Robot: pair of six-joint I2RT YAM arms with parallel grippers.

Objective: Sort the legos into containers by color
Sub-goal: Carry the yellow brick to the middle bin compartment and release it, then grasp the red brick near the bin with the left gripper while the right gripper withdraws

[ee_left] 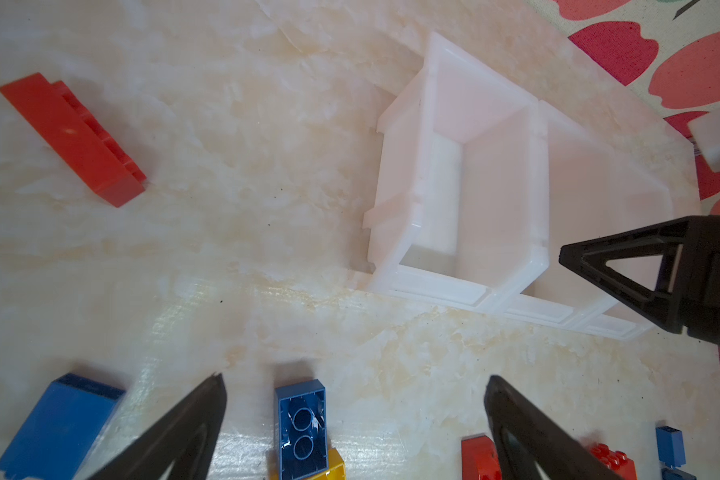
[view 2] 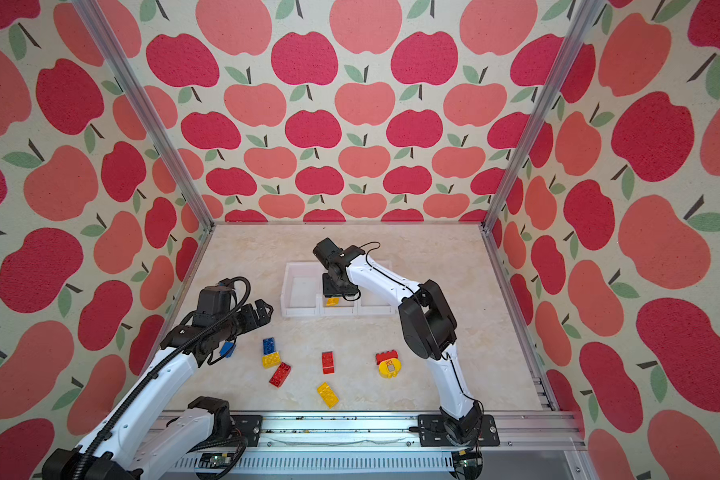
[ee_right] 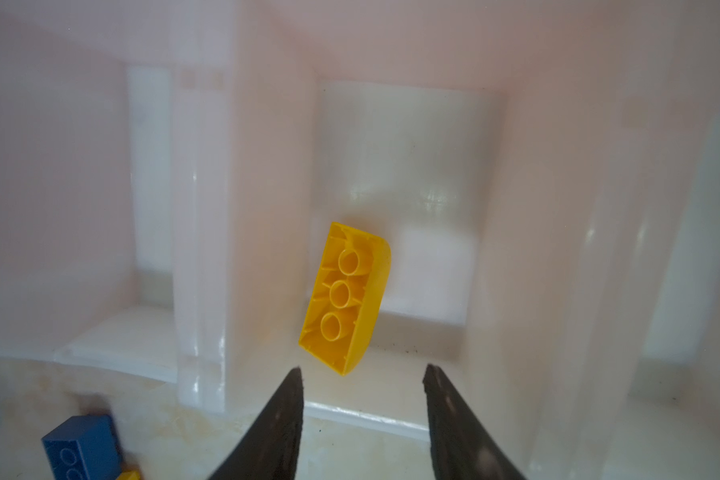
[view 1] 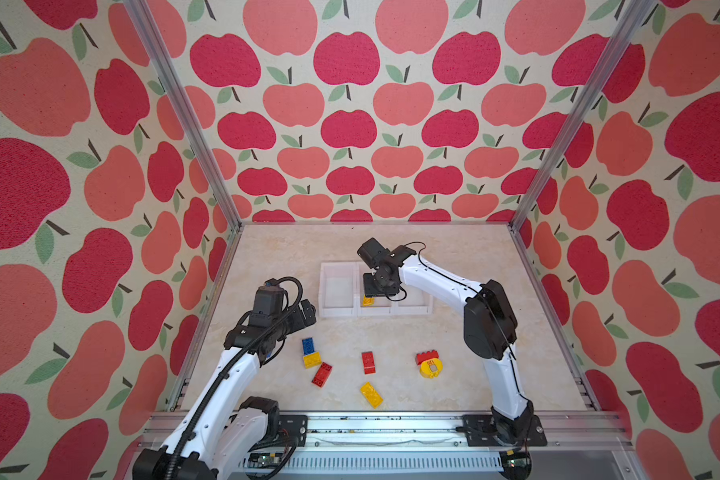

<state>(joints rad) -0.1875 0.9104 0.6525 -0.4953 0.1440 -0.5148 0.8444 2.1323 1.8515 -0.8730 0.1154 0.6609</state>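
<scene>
Three joined white containers (view 1: 336, 309) stand in a row at mid-table. My right gripper (ee_right: 362, 372) hangs over the middle one, open, with nothing between its fingers. A yellow lego (ee_right: 346, 297) lies tilted inside that bin, underside up, apart from the fingertips; it also peeks out below the gripper in a top view (view 1: 367, 301). My left gripper (ee_left: 354, 378) is open wide, raised well above the table left of the bins (ee_left: 454, 187). A blue lego (ee_left: 302, 428) lies well below its fingers, untouched, resting on a yellow one (view 1: 312, 360).
Loose legos lie near the front: a blue one (view 1: 308, 345), two red ones (view 1: 321, 374) (view 1: 368, 363), a yellow one (view 1: 371, 395), and a red one (view 1: 427, 356) beside a round yellow piece (view 1: 431, 368). Metal frame posts and apple-print walls close in the table.
</scene>
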